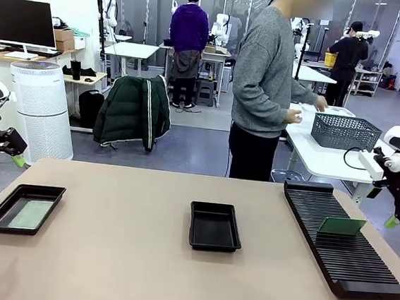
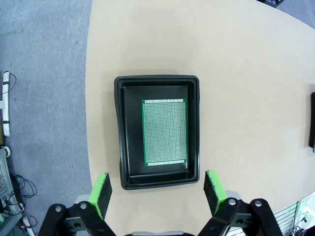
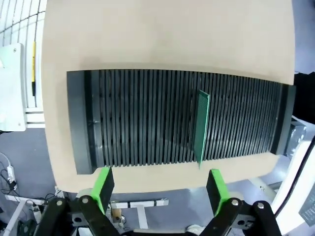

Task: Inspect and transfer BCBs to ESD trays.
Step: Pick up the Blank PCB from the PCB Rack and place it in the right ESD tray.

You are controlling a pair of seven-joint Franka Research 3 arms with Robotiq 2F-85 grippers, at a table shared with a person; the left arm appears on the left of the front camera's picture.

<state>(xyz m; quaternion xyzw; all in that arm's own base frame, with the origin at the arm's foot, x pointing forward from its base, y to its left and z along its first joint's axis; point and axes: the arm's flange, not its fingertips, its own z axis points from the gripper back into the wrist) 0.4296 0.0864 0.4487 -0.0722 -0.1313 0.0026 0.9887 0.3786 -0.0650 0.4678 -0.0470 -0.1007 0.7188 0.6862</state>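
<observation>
BCBs (image 2: 164, 132) rest in two places. One lies flat on the floor of an ESD tray (image 2: 121, 147), straight beyond the left pincer (image 2: 157, 183), whose green pads are spread wide and touch neither it nor the board. The other BCB (image 3: 201, 125) stands on edge in a slot of the long ribbed rack (image 3: 138, 118), beyond the right pincer (image 3: 160, 179) and nearer its right-hand pad. That pincer is also spread wide, clear of the rack.

The left wrist view gives the flat board's dotted grid, which from the front is just a pale patch. The front view lays out the counter (image 1: 119, 256). A second ESD tray (image 1: 214, 228) with a bare floor lies between the rack and the loaded tray, which is farthest from the rack. From the front the racked board seems to lean slightly, though that is hard to judge. A person (image 1: 263, 85) stands beyond the rack, hands near a mesh basket (image 1: 345, 131).
</observation>
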